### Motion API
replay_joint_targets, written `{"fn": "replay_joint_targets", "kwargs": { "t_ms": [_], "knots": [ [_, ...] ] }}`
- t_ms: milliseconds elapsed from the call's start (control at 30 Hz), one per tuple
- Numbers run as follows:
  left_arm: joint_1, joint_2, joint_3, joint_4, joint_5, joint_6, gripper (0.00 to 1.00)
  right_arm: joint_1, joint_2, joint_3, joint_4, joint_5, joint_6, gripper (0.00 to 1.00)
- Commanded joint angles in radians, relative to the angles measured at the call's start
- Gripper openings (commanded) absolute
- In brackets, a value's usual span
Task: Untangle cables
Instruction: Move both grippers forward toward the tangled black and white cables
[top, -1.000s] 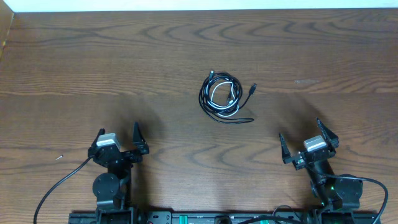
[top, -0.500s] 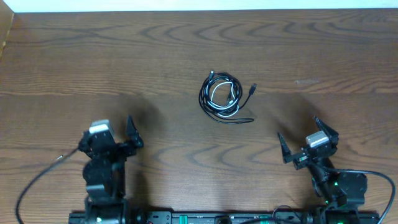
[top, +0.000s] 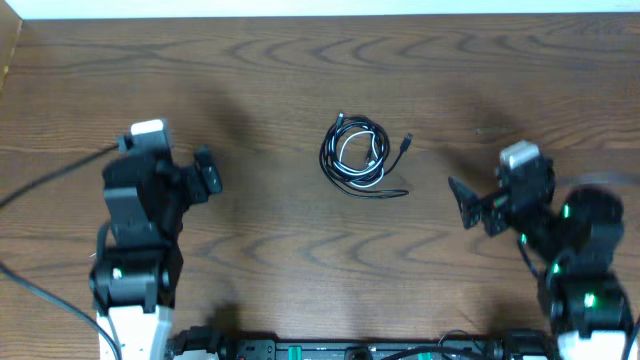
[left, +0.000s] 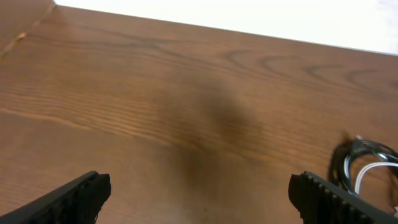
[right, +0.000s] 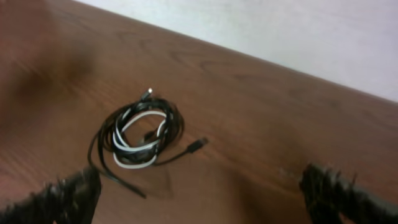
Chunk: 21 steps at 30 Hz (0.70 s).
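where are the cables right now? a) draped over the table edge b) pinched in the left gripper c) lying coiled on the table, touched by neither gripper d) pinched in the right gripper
c: the cables lie in a coil on the table, apart from the left gripper and the right gripper, both open.

**Table** (top: 300, 80): brown wood-grain top, smooth, low satin sheen, paler glare toward 12 o'clock.
**Backdrop** (top: 320, 7), along the 12 o'clock edge: plain white, matt.
**Cables** (top: 355, 160): smooth plastic-looking jackets, black and white, the black with faint highlights. The plug (top: 406, 143) at the coil's 2 o'clock is dark, its material too small to tell.
**Left gripper** (left: 200, 196) and **right gripper** (right: 202, 190): black fingers, matt, plastic-looking.
**Cap** (top: 148, 130) on the left arm, at 10 o'clock: pale grey, smooth.
**Right arm** (top: 590, 215): black housing, smooth.
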Motion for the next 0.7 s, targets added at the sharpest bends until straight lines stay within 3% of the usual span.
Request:
{"fn": "replay_joint_targets", "kwargs": {
  "t_ms": [0,267,400,567,667],
  "knots": [
    [-0.043,0.105,0.154,-0.08,0.029,0.041,0.98,-0.004,0.153,0.175,-0.109,-0.016,-0.036,0.99],
    [-0.189,0.427,0.507,-0.32,0.029,0.082,0.98,-0.004,0.557,0.581,-0.46,-0.018,-0.051,0.99],
    [-0.253,0.554,0.599,-0.381,0.048,0.082,0.98,-0.004,0.69,0.682,-0.507,-0.056,-0.05,0.99],
    [-0.334,0.678,0.604,-0.404,0.417,0.071,0.98,0.0,0.795,0.686,-0.448,-0.2,0.022,0.99],
    [-0.348,0.721,0.596,-0.368,0.562,0.07,0.98,0.0,0.83,0.686,-0.426,-0.286,0.039,0.99]
  ]
}}
